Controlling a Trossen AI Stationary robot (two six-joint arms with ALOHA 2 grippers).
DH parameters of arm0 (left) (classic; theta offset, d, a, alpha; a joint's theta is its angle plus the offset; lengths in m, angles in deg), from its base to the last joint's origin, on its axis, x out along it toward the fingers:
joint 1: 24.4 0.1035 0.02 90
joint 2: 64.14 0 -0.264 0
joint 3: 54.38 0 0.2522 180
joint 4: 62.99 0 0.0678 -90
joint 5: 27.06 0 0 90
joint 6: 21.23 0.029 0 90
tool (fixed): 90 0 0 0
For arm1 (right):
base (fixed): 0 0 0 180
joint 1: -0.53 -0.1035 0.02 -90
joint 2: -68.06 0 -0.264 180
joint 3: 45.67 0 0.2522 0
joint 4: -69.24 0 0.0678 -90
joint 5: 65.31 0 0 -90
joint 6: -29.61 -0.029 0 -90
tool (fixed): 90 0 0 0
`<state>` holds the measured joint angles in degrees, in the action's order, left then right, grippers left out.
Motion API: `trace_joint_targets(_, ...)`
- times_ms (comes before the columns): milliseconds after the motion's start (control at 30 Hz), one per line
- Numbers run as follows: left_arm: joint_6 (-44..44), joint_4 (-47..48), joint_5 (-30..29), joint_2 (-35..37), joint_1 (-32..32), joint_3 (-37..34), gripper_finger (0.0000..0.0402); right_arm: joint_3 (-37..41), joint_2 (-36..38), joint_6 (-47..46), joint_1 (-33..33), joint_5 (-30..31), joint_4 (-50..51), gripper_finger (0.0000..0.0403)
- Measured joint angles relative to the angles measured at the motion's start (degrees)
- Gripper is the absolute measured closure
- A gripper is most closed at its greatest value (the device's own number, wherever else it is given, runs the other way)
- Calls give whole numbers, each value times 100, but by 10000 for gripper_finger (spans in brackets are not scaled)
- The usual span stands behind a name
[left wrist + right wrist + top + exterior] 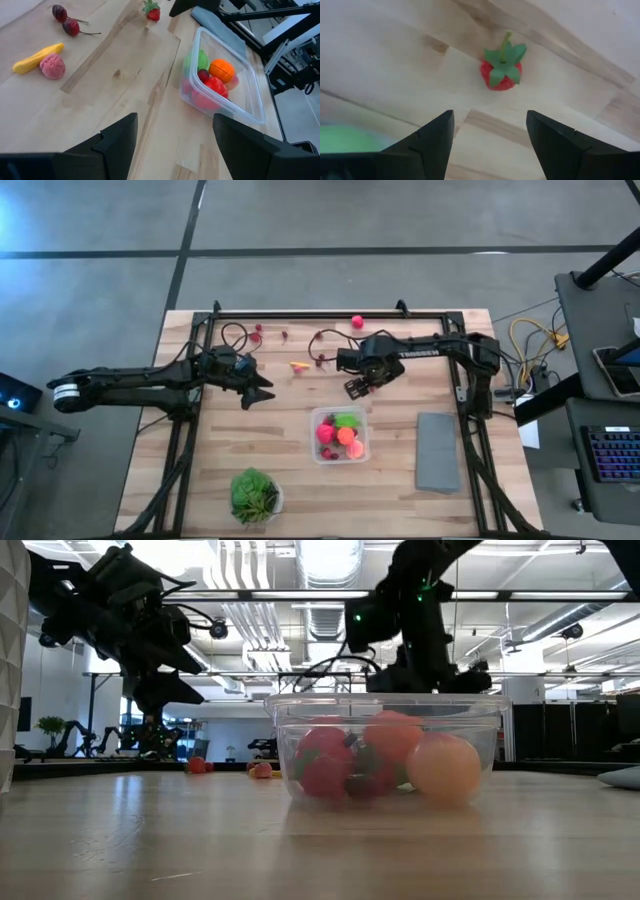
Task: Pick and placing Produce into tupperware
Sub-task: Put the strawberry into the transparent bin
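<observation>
Strawberry (pixel 502 70) lay small and light near the table's middle; I judged its red body the spot, my right gripper (pixel 490 132) wide, empty.

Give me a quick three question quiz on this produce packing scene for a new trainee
1. True or false: the right gripper is carrying a strawberry.
2. What sits beside the pink piece in the left wrist view? A) a yellow piece B) a spoon C) a cup
3. Fill in: the orange piece lies inside the ____.

Key:
1. False; its jaws are open and empty, with the strawberry on the table ahead of them.
2. A
3. tupperware
</observation>
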<state>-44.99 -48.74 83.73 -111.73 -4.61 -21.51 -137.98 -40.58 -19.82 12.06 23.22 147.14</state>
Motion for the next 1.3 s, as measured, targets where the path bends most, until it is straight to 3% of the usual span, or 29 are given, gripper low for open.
trace_joint_targets(800,15,0,0,-4,0,0,157,645,-7,295,404,255,-1106,152)
trace_joint_targets(1300,17,0,0,-4,1,0,157,959,-15,297,514,-2,-1419,193)
